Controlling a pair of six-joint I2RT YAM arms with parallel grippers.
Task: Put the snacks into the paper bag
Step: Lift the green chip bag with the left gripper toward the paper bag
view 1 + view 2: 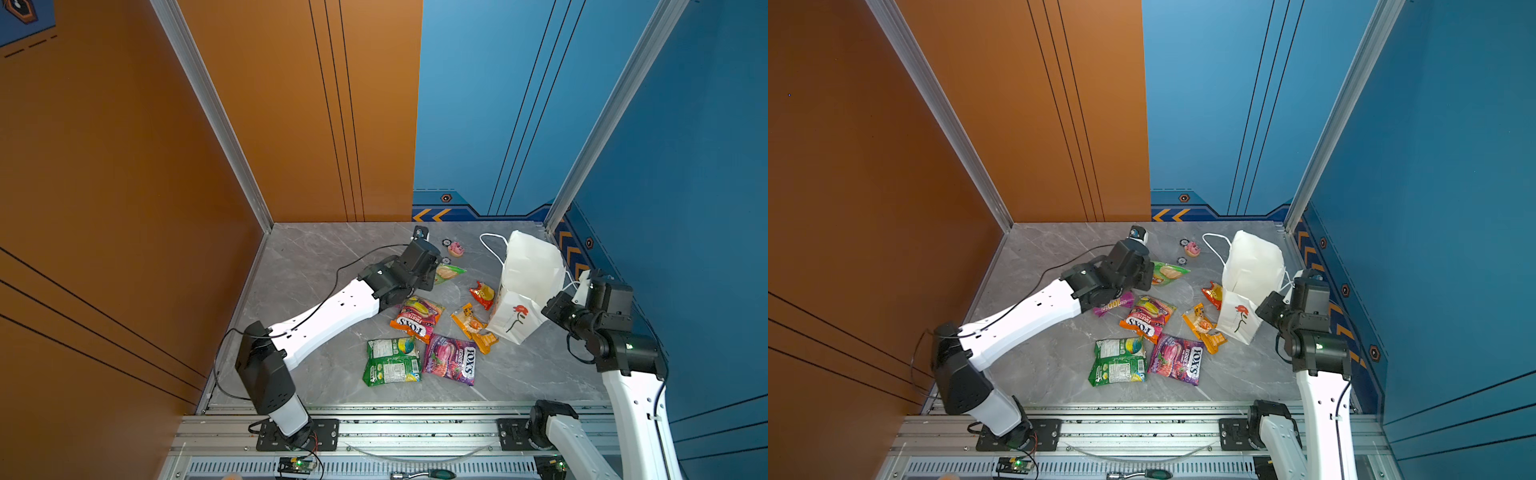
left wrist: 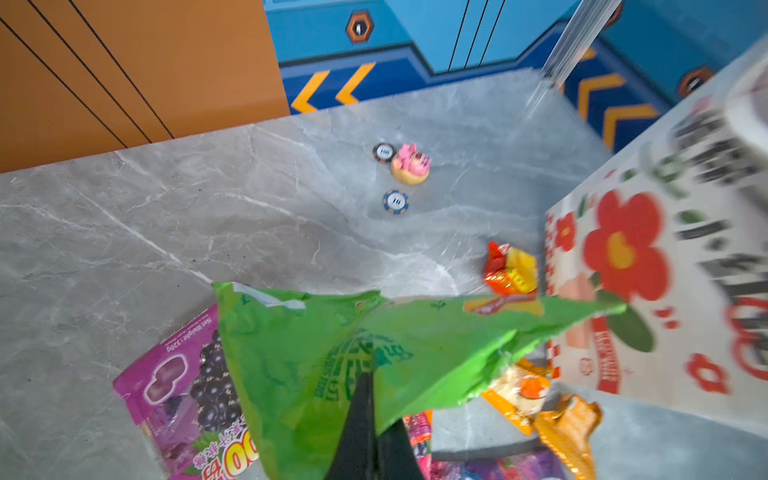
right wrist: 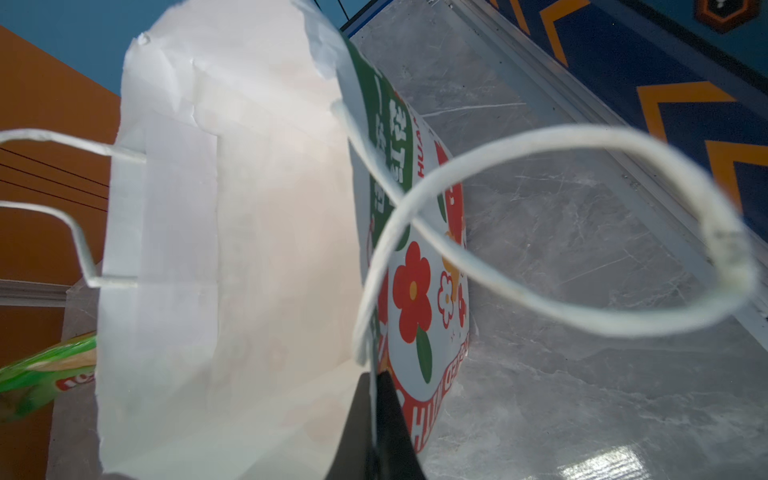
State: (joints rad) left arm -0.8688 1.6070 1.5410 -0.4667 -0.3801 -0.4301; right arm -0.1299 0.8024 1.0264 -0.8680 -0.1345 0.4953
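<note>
Left tool (image 2: 371, 388) tight on green packet (image 2: 307, 349), right tool (image 3: 374, 390) tight on paper bag (image 3: 232, 249); pink toy (image 2: 410, 164) beyond

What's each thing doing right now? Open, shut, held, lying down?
tall white paper bag: standing, mouth open
right gripper: shut on that bag's rim
left gripper: shut on glossy green snack packet
purple FOX'S berries packet: lying flat, unheld
</note>
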